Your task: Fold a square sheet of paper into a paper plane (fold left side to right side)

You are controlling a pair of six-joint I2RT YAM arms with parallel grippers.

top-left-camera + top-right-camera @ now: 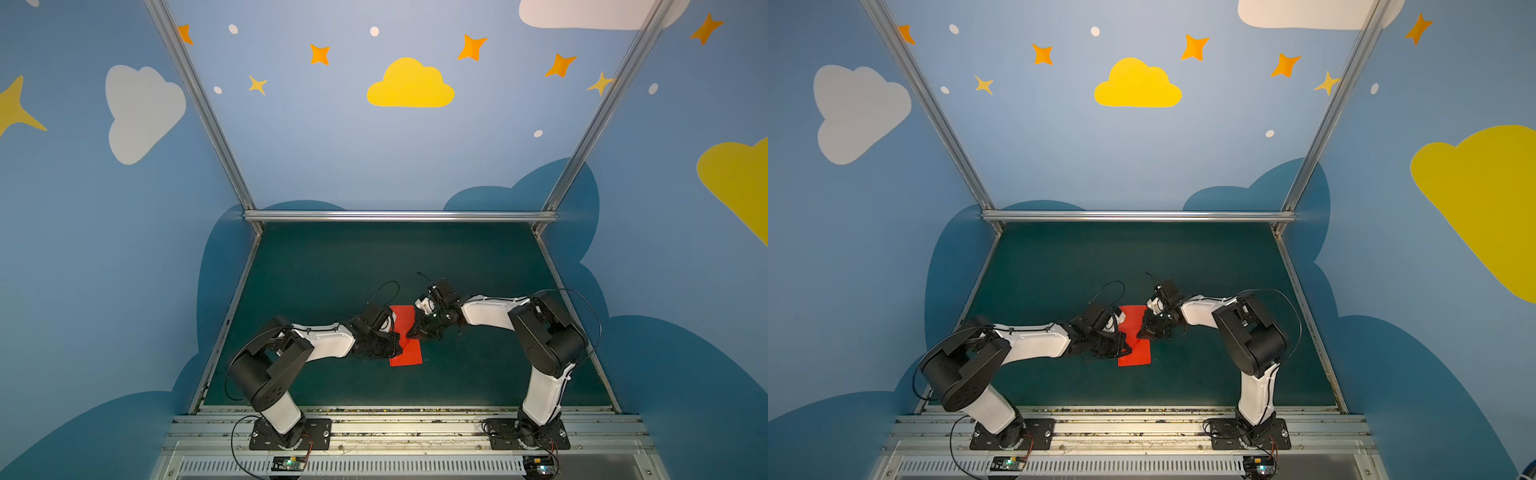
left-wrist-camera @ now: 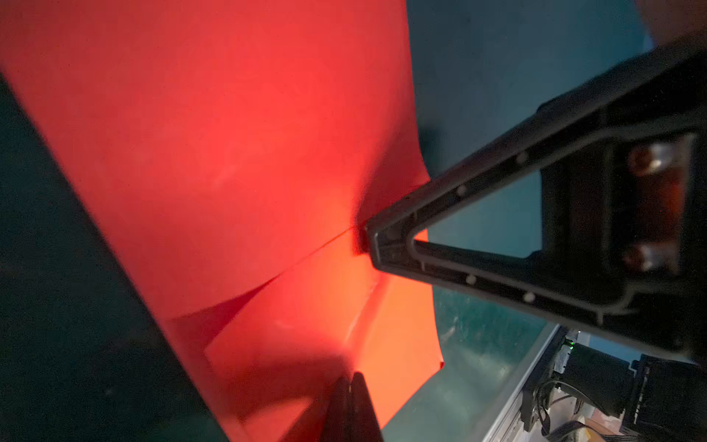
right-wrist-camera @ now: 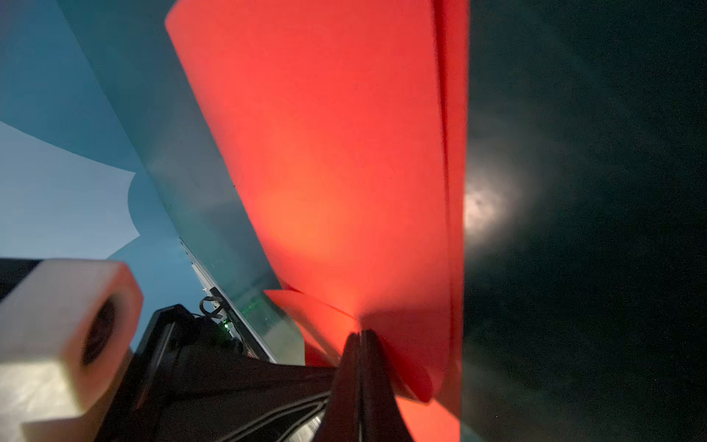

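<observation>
Two pinches: left gripper (image 2: 351,382) and right gripper (image 3: 361,336) each clamped on thin, limp, easily creased paper (image 1: 409,353), best held lightly at edges.

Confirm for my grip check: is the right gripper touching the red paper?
Touching. The right wrist view shows the right gripper shut on the red paper, creases fanning out from its tips.

**No readable text**

You have no legible lettering, label, brand or number in any view. Any print on the left circuit board (image 1: 289,462) near 7 o'clock and the right circuit board (image 1: 540,466) near 5 o'clock in both top views is too small to read.
</observation>
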